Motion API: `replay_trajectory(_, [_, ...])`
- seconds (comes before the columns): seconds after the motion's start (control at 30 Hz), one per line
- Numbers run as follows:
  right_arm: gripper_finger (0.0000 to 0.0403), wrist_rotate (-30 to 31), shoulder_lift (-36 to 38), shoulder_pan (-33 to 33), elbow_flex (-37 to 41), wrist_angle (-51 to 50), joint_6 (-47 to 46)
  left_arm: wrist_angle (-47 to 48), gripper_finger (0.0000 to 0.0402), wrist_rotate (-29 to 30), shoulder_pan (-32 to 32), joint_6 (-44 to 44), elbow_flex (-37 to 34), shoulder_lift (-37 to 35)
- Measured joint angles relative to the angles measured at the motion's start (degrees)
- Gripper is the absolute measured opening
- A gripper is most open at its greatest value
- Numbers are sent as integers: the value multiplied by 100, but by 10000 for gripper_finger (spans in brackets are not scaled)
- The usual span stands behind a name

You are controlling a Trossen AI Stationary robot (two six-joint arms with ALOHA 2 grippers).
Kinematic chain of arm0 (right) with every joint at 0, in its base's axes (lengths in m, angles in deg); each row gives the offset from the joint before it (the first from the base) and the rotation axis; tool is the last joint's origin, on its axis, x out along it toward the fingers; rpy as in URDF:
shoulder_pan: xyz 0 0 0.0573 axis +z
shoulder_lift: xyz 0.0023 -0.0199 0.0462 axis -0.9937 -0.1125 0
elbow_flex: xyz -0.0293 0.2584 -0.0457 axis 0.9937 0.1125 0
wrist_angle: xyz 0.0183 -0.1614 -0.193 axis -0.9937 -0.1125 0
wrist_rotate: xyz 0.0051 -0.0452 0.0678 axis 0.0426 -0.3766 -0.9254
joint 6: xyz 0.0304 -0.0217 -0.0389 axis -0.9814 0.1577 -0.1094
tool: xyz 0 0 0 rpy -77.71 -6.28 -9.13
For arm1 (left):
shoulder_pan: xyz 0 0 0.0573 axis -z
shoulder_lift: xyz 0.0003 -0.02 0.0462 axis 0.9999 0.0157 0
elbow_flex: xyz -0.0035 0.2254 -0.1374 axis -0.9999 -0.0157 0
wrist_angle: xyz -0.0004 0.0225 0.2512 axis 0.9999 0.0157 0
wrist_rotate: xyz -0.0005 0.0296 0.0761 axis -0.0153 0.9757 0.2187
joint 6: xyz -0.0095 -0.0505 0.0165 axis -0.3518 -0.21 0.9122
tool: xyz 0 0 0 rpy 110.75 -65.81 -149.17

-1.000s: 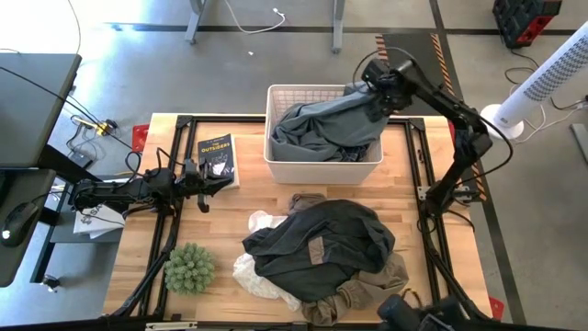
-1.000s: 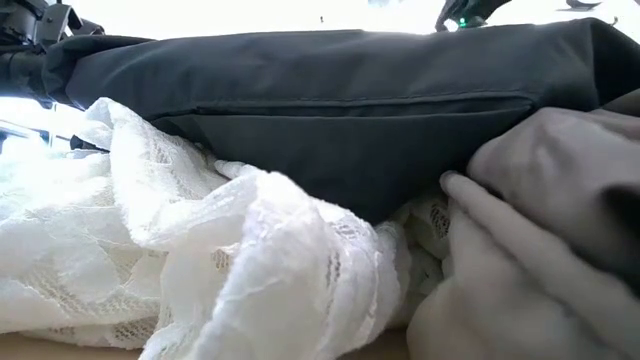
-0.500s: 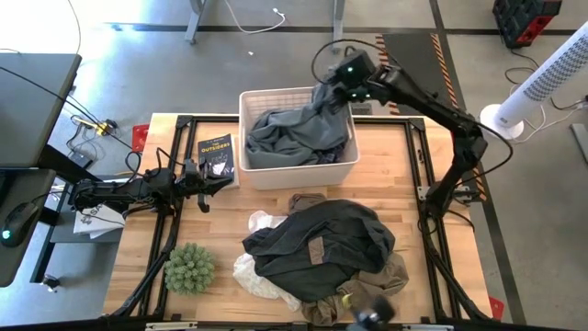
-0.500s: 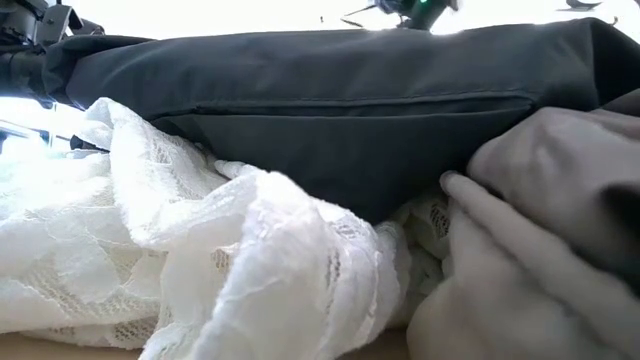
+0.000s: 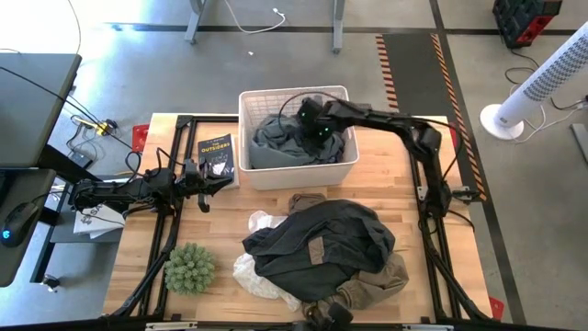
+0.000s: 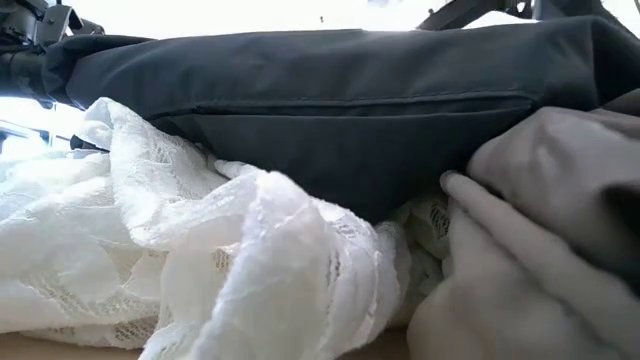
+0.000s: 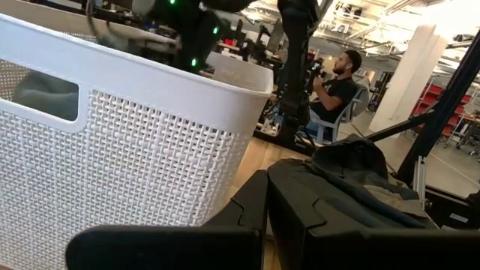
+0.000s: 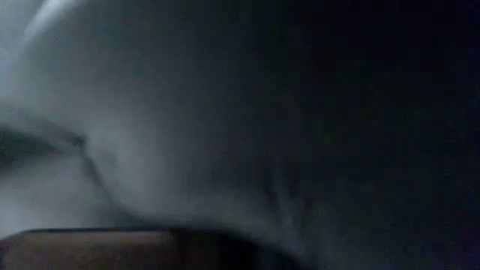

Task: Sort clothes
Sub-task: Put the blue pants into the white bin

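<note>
Basket (image 5: 248,167) at your twelve o'clock holds a grey garment (image 5: 276,140); the right gripper (image 5: 315,124) sits down inside it, pressed into that cloth, and you cannot tell whether it grips or has let go; the left gripper (image 5: 223,182) lies clenched at nine o'clock beside a book (image 5: 215,154); the dark grey jacket (image 5: 322,244), white lace piece (image 5: 253,274) and khaki trousers (image 5: 377,280) are heaped at six o'clock.
</note>
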Motion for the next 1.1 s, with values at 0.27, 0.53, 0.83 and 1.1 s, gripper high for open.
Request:
replay_trajectory(0.27, [116,1489,-56,-486,10,-1813,-1002,2,10,-47,0,-2,0,0])
replay_trajectory(0.53, [116,1617,385,-824,5,-1893,-890,4,10,-46,-2,0,0,0])
replay_trajectory(0.83, [116,1091,1698,-331,-17,-1267,-767,2,10,-44,0,-16,0,0])
replay_trajectory(1.1, [116,783,1526,-234,-10,-715,-1057,2,10,-11,0,-56,0,0])
